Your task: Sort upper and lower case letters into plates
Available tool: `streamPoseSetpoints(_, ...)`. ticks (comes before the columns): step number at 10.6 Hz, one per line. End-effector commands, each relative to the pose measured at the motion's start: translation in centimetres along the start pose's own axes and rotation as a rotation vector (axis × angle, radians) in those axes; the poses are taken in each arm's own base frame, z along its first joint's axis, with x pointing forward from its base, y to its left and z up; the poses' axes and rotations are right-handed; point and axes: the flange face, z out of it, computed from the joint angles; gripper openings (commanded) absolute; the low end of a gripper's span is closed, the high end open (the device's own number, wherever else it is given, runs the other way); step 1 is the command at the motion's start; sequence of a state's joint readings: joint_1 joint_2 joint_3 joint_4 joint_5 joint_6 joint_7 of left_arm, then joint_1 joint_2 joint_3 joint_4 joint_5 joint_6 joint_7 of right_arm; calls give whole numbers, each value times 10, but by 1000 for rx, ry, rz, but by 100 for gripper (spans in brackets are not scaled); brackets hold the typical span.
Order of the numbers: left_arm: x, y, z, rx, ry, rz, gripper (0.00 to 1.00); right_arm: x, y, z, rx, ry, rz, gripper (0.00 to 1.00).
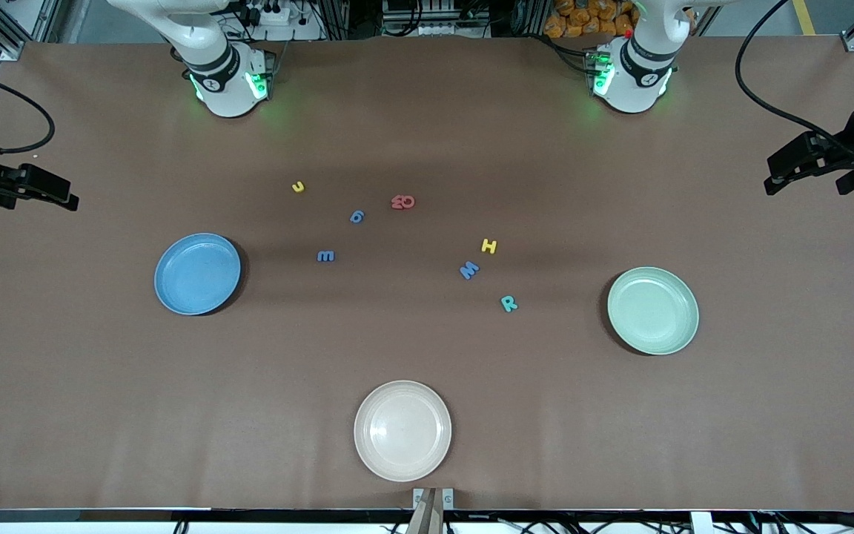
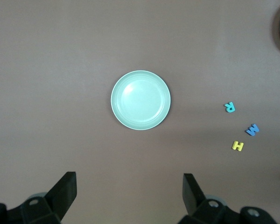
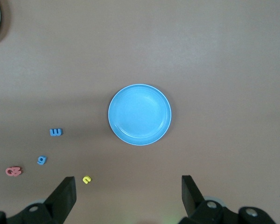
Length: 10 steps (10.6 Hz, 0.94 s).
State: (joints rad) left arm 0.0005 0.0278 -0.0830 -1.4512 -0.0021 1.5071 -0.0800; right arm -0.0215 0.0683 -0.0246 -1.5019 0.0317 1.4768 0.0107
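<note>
Left gripper [image 2: 129, 193] wide open high over pale green plate [image 2: 140, 100]; right gripper [image 3: 128, 192] likewise over blue plate [image 3: 139, 114]. Letters scattered between.

The front view looks down from high across the brown table [image 1: 101, 415] toward both bases, while each wrist view looks straight down from well above, the left on the pale green round plate [image 2: 140, 100], the right on the blue round plate [image 3: 139, 114], both also seen from the front.
</note>
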Motion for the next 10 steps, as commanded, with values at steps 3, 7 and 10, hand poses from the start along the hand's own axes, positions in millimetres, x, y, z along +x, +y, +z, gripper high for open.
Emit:
streamPoseSetpoints(3,-5,2,-3,-22,-10,-18,100,5,0,-6,-8,15,-7,100)
streamPoseSetpoints(7,4,11,19,-20,-50,0,100,9,6,-12,2,69,5,100)
streamPoseSetpoints(10,36,55,99,-47,-103,58,100,7,2,-38,-6,127,-3,100)
